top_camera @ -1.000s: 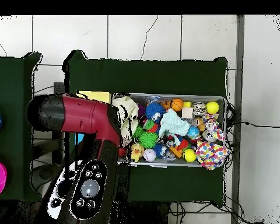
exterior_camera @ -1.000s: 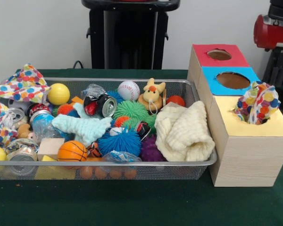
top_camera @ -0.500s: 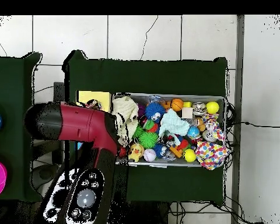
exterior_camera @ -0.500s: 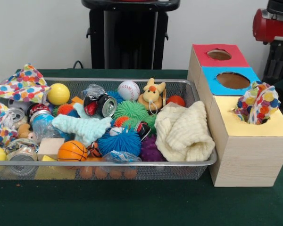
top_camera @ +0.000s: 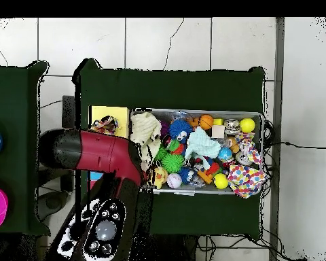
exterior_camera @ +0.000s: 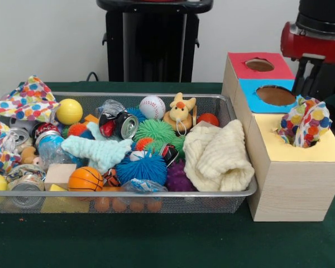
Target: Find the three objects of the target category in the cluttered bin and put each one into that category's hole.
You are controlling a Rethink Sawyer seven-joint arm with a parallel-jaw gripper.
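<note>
Jaws: we cannot tell how far open they are or whether they hold anything. The front view shows only the red-and-black arm [exterior_camera: 318,39] with dark parts under it behind the box, and in the overhead view the arm's own bulk hides its end. Biggest change is the arm. Compared with a second ago it has come further into the front view from the right edge, and from overhead it has swung off the yellow box top [exterior_camera: 290,152], which now shows much more of itself. The mesh bin [exterior_camera: 128,195] sits well to the side of wherever the jaws are, and its contents look unmoved between frames. The three-hole box is unchanged too, with the red hole [exterior_camera: 259,65] and blue hole [exterior_camera: 276,95] both empty and closest to the arm. The cream knit cloth [exterior_camera: 218,157] lies at the box end of the bin, and the light blue cloth [exterior_camera: 97,151] is further off in the middle. One polka-dot cloth [exterior_camera: 306,121] is stuffed in the yellow hole with much of it bunched above the rim, below and nearer the camera than the arm. Another spotted cloth [exterior_camera: 25,100] drapes the bin's far end, the one furthest from the arm. We judge cloths to be the target category. One looks delivered but not fully pushed in, and the arm appears to be moving in toward the box, while more cloths remain to be fetched.
</note>
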